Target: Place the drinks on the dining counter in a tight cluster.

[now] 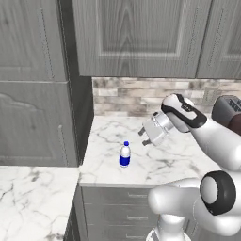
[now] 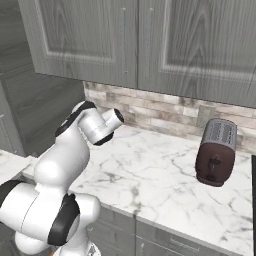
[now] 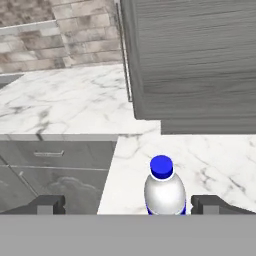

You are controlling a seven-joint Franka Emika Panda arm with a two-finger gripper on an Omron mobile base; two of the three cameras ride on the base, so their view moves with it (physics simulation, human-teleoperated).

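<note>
A small clear water bottle (image 1: 124, 154) with a blue cap and label stands upright near the front edge of the marble worktop (image 1: 164, 162) that has grey drawers below. My gripper (image 1: 144, 137) hangs open just above and to the right of it, not touching. In the hand view the bottle (image 3: 164, 192) shows low between the wide-apart fingertips (image 3: 207, 204), nearer the right one, with nothing held in the gripper (image 3: 129, 205). The dining counter is out of view.
A tall grey cabinet (image 1: 37, 94) closes the worktop's left end, and wall cabinets (image 1: 141, 37) hang above. A dark red toaster (image 2: 216, 152) stands at the back right by the brick backsplash (image 2: 160, 112). A second marble worktop (image 1: 28, 197) lies lower left.
</note>
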